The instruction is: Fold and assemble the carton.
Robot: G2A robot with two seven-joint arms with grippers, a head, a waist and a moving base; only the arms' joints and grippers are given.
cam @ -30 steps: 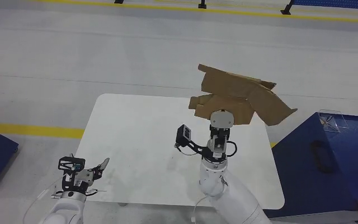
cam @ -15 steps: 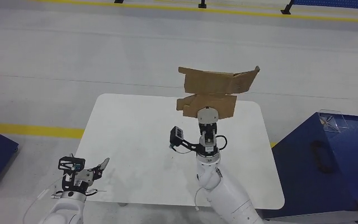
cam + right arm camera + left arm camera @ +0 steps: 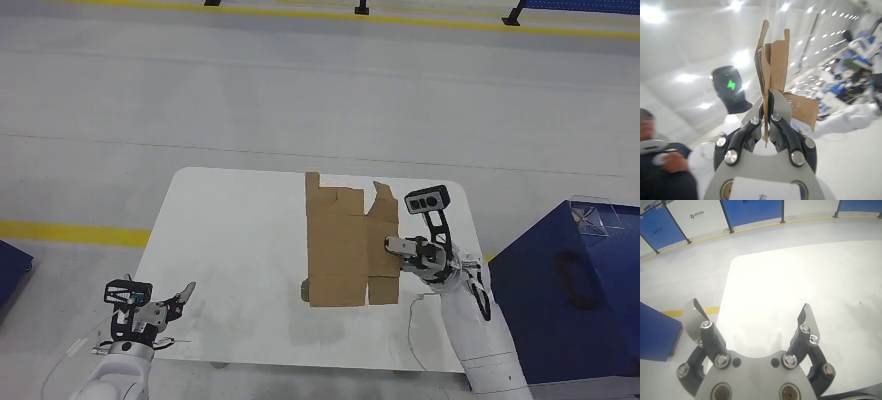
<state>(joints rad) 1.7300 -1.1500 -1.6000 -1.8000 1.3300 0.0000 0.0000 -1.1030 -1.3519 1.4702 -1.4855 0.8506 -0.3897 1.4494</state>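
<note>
Over one table, one carton in the right end effector.

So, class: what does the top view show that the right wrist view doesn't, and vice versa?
Top view: the table, the carton's flat broad face, and the open left hand near the table's corner. Right wrist view: fingers pinching the cardboard's layered edge. Both: the right hand shut on the carton.
</note>
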